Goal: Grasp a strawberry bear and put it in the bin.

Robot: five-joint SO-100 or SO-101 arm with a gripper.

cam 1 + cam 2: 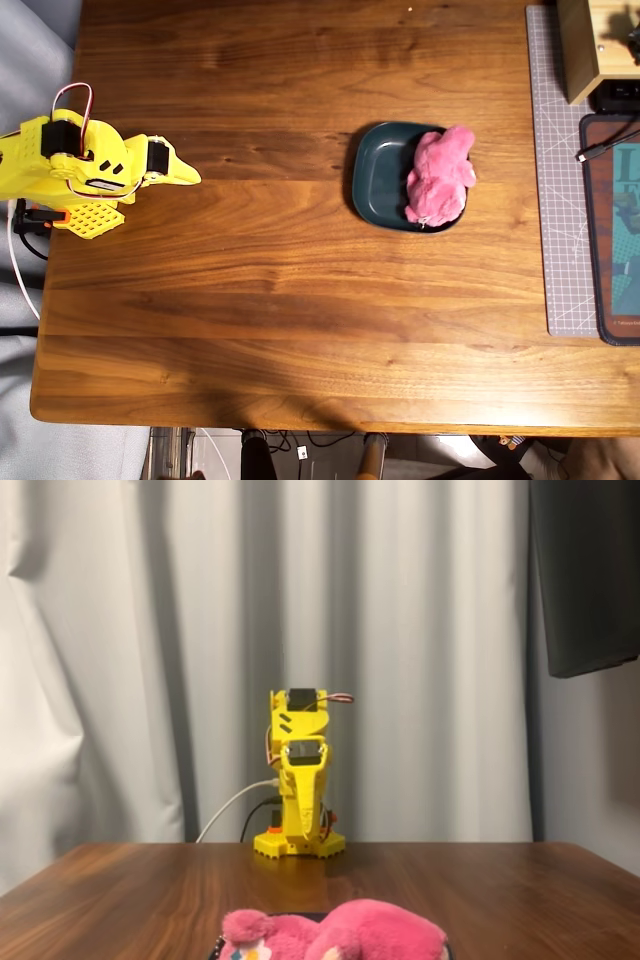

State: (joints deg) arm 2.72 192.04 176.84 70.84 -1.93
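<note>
The pink strawberry bear lies in the right half of the dark teal bin, its top hanging over the bin's right rim. In the fixed view the strawberry bear fills the bottom edge, with a white, blue and yellow patch at its left end; the bin shows only as a dark sliver beneath it. My yellow gripper is folded back at the table's left edge, far from the bin, its fingers together with nothing between them. The fixed view shows the gripper pointing down in front of the arm's base.
A grey cutting mat runs along the table's right side, with a dark mat, a cable and a wooden box on it. White curtains hang behind the arm.
</note>
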